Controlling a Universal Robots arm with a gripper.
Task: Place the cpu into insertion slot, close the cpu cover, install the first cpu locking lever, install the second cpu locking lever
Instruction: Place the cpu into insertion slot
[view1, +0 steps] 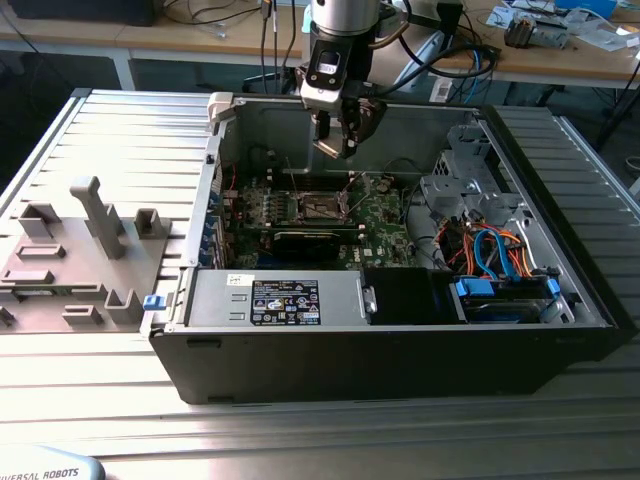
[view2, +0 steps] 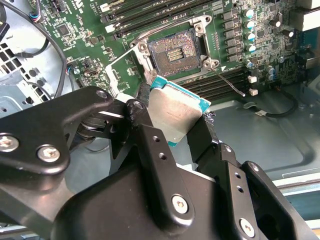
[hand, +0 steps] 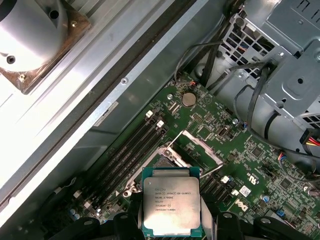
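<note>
The gripper (view1: 338, 148) hangs over the open computer case (view1: 400, 350) that lies on the ribbed metal desk (view1: 100, 130), its black fingers (view2: 145, 135) clenched on the cpu (view2: 177, 112); the chip is pinched by two opposite edges, with its dull silver top facing the cameras in both wrist views and a teal border showing round the metal; in the second wrist view it sits tilted, one corner pointing toward the insertion slot (view2: 174, 50); the cpu is clear of the slot, held above it and not touching it; the slot is bare, its dark square field of contacts exposed inside the silvery rim, with the green motherboard (view1: 385, 215) around it and long black memory slots (hand: 127, 150) running beside it; in the first wrist view the cpu (hand: 171, 207) hides part of the slot; the cpu cover (hand: 202, 146) stands swung open at one side of the slot, green board visible through its middle opening; a thin locking lever (view2: 227, 81) sticks out free from a corner of the slot; a grey fixture tray (view1: 70, 250) lies on the desk at the exterior view's left, right beside the case.
</note>
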